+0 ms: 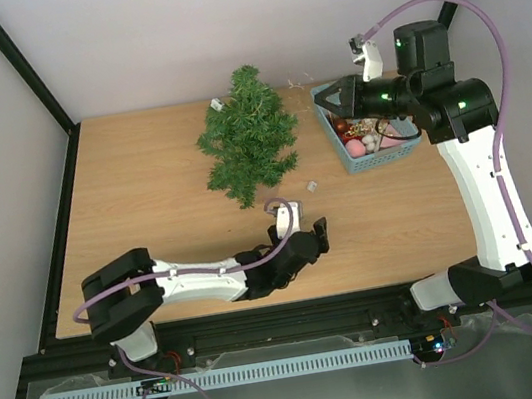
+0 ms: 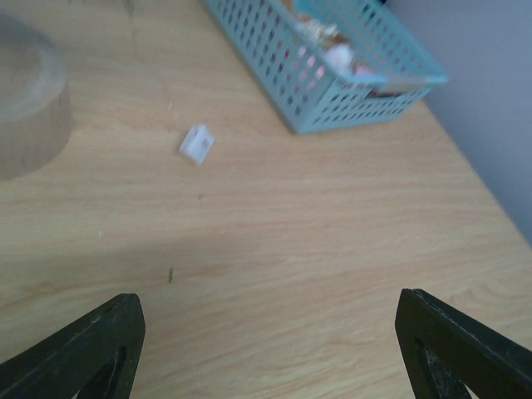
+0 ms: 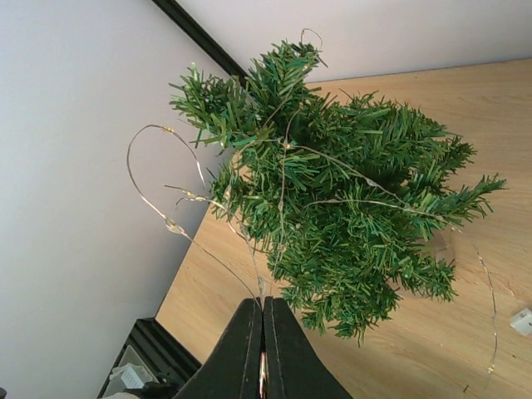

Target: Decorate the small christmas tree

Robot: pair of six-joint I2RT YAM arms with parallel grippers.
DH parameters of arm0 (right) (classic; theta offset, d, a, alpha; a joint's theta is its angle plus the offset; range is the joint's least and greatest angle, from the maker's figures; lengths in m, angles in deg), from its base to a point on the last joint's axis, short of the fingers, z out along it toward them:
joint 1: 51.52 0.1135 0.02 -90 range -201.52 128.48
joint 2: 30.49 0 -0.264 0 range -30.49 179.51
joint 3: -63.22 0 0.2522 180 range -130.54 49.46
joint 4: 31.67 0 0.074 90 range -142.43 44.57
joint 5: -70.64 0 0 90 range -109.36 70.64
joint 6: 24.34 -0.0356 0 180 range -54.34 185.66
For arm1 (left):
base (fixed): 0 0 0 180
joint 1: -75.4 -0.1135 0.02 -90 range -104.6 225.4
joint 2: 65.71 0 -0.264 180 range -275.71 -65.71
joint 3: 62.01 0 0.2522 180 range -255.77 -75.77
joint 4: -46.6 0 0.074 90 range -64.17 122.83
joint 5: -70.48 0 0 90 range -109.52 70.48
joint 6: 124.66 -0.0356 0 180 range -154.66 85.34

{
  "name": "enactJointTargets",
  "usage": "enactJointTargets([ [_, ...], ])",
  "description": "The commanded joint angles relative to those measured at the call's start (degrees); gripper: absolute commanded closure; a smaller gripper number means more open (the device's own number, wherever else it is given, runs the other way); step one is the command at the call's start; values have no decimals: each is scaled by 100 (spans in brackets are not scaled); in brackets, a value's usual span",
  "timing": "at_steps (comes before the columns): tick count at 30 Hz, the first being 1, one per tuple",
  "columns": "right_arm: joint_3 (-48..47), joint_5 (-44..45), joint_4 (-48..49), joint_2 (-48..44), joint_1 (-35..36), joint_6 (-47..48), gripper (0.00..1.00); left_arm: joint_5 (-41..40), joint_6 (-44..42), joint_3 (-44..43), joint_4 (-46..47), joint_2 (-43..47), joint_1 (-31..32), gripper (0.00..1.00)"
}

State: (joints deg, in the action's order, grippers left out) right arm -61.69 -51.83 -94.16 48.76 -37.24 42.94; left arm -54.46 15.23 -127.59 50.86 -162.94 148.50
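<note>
**Top view.** The small christmas tree (image 1: pixel 248 136) stands upright on the table (image 1: pixel 151 238), toward 12 o'clock from the table's centre. The right gripper (image 1: pixel 321 102) is near the tree, at its 3 o'clock. Its jaws are pressed together on a thin wire (image 3: pixel 170 224) that loops across the branches. The left gripper (image 1: pixel 311 238), with its jaws spread wide and nothing between them, lies well apart at the tree's 5 o'clock. A light-blue basket (image 1: pixel 381 157) stands beneath the right gripper. A small white piece (image 1: pixel 312 186) lies at the left gripper's 12 o'clock.

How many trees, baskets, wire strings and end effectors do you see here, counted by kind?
Small christmas tree: 1
Light-blue basket: 1
Wire string: 1
End effectors: 2 (left end effector, right end effector)
Total: 5
</note>
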Motion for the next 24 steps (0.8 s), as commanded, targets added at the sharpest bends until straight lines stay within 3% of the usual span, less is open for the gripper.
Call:
enactJointTargets([
  [1, -42, 49, -389, -87, 11, 53, 99, -1003, -825, -297, 1105, 413, 298, 14],
  [6, 80, -83, -347, -144, 8, -37, 99, -1576, -2085, -480, 1634, 784, 519, 13],
  [13, 118, -426, -155, -215, 12, -323, 98, -1328, -4494, -1030, 2965, 236, 349, 12],
  [18, 98, -557, -67, -225, 12, -435, 99, -841, -4775, -1278, 3063, -58, -138, 18],
  [24, 90, -665, 41, -188, 13, -499, 99, -551, -4653, -1203, 3238, -266, -616, 34],
])
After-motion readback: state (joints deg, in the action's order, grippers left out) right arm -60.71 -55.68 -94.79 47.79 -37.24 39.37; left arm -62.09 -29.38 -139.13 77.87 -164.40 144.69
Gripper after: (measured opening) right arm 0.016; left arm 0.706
